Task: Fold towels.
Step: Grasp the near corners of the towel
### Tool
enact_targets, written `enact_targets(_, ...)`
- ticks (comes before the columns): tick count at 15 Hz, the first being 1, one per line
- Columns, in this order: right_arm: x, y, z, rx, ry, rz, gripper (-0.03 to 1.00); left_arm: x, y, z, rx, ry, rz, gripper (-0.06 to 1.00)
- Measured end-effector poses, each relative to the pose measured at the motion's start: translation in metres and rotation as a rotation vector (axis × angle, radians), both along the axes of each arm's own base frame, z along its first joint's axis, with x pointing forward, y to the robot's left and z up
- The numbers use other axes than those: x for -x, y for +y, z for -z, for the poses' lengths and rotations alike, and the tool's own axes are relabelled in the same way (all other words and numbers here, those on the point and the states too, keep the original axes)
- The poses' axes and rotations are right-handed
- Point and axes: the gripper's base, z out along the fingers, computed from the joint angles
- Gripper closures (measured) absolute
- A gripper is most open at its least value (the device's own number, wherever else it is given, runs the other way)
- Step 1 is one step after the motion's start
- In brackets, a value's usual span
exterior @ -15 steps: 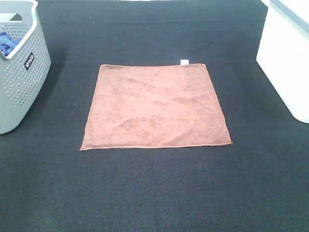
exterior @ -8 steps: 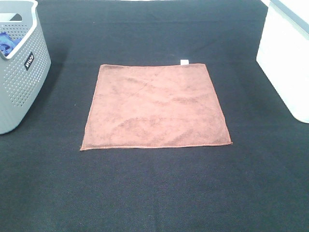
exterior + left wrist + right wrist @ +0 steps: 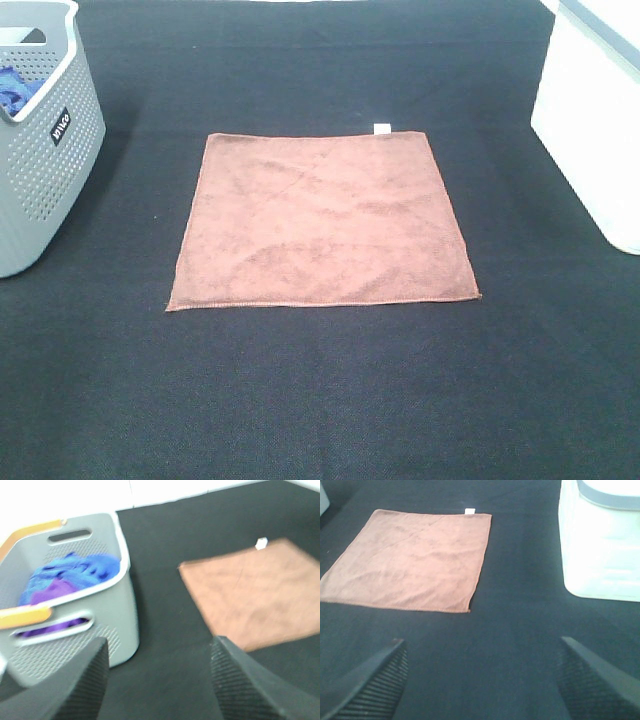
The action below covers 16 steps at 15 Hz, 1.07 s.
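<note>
A reddish-brown square towel (image 3: 322, 220) lies flat and unfolded in the middle of the black table, with a small white tag (image 3: 381, 127) on its far edge. It also shows in the left wrist view (image 3: 252, 592) and the right wrist view (image 3: 412, 560). Neither arm shows in the exterior high view. My left gripper (image 3: 157, 677) is open and empty, above the table between the grey basket and the towel. My right gripper (image 3: 480, 680) is open and empty, on the near right side of the towel, well apart from it.
A grey perforated basket (image 3: 40, 165) stands at the far left and holds blue and purple cloths (image 3: 70, 577). A white bin (image 3: 595, 120) stands at the far right, also in the right wrist view (image 3: 600, 545). Black table cloth (image 3: 320, 400) covers the surface.
</note>
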Motion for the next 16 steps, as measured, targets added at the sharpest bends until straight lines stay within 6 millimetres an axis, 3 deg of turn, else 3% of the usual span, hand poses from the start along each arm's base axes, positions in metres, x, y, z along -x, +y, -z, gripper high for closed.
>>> enact_targets(4, -0.066, -0.002, 0.002, -0.012, 0.16, 0.029, 0.21, -0.061, -0.01, 0.005, 0.205, 0.188, 0.023, 0.36)
enact_targets(8, -0.124, -0.001, 0.008, -0.023, 0.362, 0.033, 0.21, -0.12, -0.022, 0.038, 0.365, 0.537, 0.044, 0.36)
enact_targets(9, -0.148, -0.001, 0.013, -0.026, 0.437, 0.035, 0.21, -0.139, -0.027, 0.055, 0.387, 0.645, 0.068, 0.36)
enact_targets(12, -0.194, 0.0, 0.037, -0.039, 0.608, 0.038, 0.21, -0.181, -0.036, 0.079, 0.455, 0.786, 0.119, 0.36)
enact_targets(13, -0.194, 0.0, 0.037, -0.039, 0.608, 0.038, 0.21, -0.181, -0.036, 0.079, 0.455, 0.786, 0.119, 0.36)
enact_targets(16, -0.238, 0.005, 0.059, -0.131, 0.729, 0.048, 0.21, -0.222, -0.043, 0.1, 0.503, 0.851, 0.159, 0.36)
